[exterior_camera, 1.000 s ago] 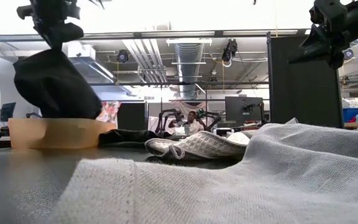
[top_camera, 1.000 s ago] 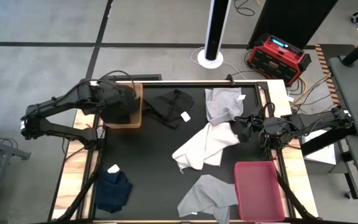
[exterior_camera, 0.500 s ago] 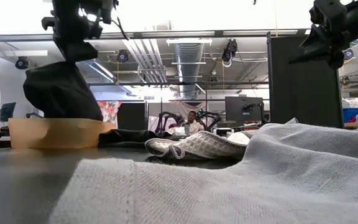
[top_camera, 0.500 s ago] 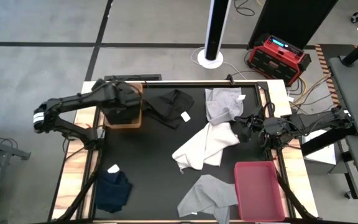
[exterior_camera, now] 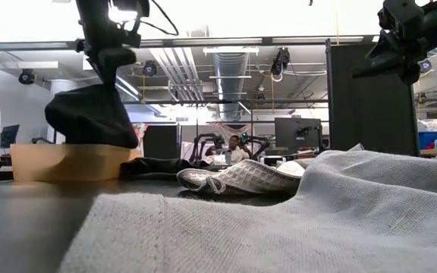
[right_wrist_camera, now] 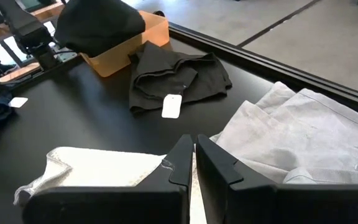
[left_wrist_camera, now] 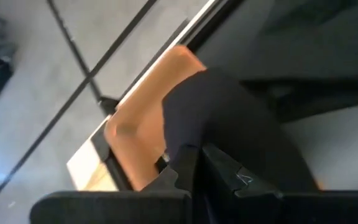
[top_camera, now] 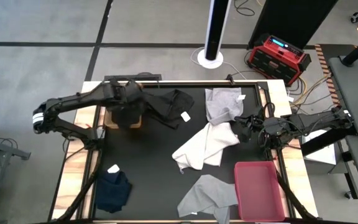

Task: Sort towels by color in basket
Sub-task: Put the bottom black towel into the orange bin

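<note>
The left gripper (top_camera: 129, 99) holds a black towel (top_camera: 127, 113) over the tan basket (top_camera: 109, 122). It seems clamped shut. The right gripper (top_camera: 243, 127) waits by the white towel (top_camera: 205, 145).

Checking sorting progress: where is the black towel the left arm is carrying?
In the high view it hangs from the left end effector over the tan basket at the table's far left; the black towel dips into it, beside another black towel.

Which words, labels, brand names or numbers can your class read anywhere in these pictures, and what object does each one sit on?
None can be read.
White tag on the black towel lying on the table: no print can be made out.
White tag on the navy towel: too small to read.
Lit display on the red box beyond the table: too small to read.
</note>
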